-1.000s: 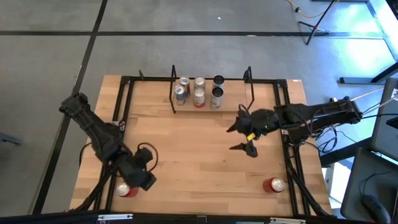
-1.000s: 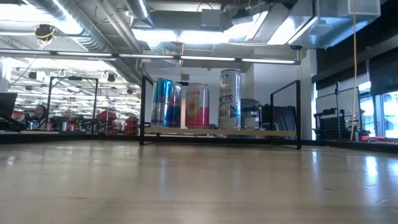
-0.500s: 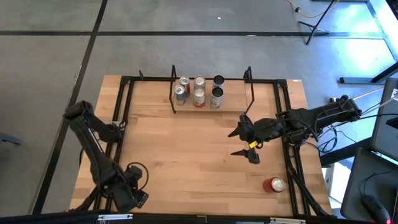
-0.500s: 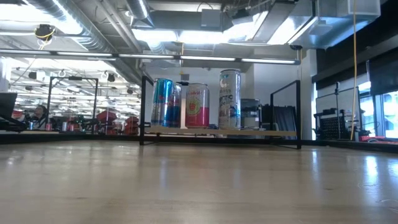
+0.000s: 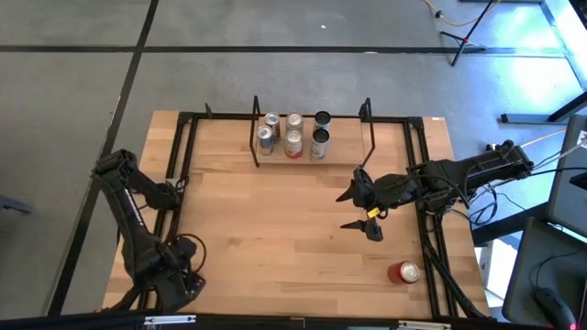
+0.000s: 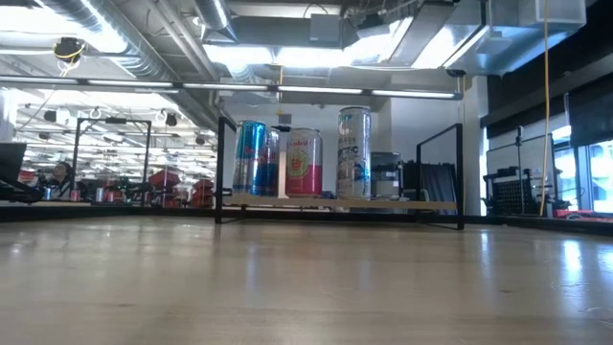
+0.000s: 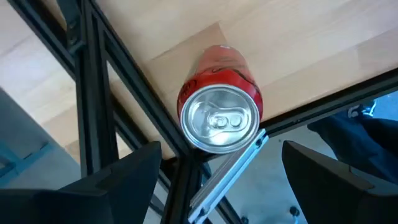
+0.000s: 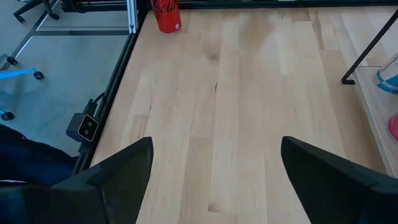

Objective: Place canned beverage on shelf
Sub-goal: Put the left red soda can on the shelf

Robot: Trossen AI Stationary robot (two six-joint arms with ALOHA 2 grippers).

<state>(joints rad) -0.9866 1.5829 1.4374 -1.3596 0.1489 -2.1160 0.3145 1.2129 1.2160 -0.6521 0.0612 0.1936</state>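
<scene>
Grey concrete floor (image 5: 83,110) surrounds the table, crossed by dark seam lines (image 5: 275,49). A stand's black legs (image 5: 463,41) sit on the floor beyond the table's far side. Low view: open workshop hall behind, exposed silver ducts (image 6: 124,43), bright ceiling light panels (image 6: 287,53), dark window wall (image 6: 584,144), cluttered benches (image 6: 115,187) far off.

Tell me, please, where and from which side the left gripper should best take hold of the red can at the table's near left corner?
The red can stands upright by the corner rails, so grip its round side wall at mid-height. The left gripper is open above it; coming straight down, fingers on opposite sides, looks best, since the black rails crowd a sideways approach.
</scene>
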